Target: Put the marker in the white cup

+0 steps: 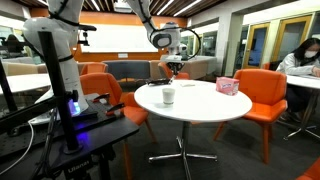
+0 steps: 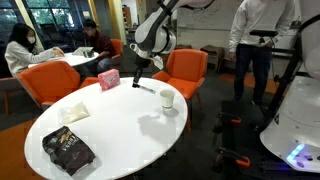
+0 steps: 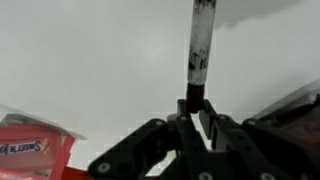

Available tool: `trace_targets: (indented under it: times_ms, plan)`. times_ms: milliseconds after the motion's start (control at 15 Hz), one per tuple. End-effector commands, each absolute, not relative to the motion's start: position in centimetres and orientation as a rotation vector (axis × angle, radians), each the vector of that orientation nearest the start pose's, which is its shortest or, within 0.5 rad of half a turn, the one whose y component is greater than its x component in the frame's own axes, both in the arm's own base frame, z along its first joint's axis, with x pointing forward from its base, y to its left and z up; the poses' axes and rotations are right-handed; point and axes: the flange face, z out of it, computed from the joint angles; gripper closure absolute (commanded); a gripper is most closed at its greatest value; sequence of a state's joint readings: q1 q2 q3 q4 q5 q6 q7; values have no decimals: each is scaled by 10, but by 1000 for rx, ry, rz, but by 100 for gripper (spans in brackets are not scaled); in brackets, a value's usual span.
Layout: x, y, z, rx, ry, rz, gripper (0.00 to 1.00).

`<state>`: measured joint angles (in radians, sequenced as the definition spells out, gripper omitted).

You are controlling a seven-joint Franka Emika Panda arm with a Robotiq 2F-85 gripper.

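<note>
The marker is a thin pen with a pale barrel. In the wrist view it stands out from between my fingers. My gripper is shut on its dark end. In both exterior views my gripper hangs above the far side of the round white table. It is between the pink box and the white cup. The white cup stands upright on the table, nearer the edge than my gripper and apart from it. The marker can just be made out in the second exterior view.
A pink box sits on the table near my gripper. A dark snack bag lies at the table's near edge. Orange chairs ring the table. A person stands beside it.
</note>
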<state>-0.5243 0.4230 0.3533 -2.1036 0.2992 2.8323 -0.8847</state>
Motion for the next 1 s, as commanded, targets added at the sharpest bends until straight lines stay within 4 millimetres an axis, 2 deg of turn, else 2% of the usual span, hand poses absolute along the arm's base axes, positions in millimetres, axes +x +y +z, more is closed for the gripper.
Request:
trace_targets:
  times_ms: [0,267,600,933]
  plan:
    - [572,-130,269,-2944,-598,-680,95]
    - [550,-146,278,-2955,-595,-731,95]
    - [527,-161,272,-2969,-560,-774,95]
    - [525,-162,260,-2960,-595,-840,95]
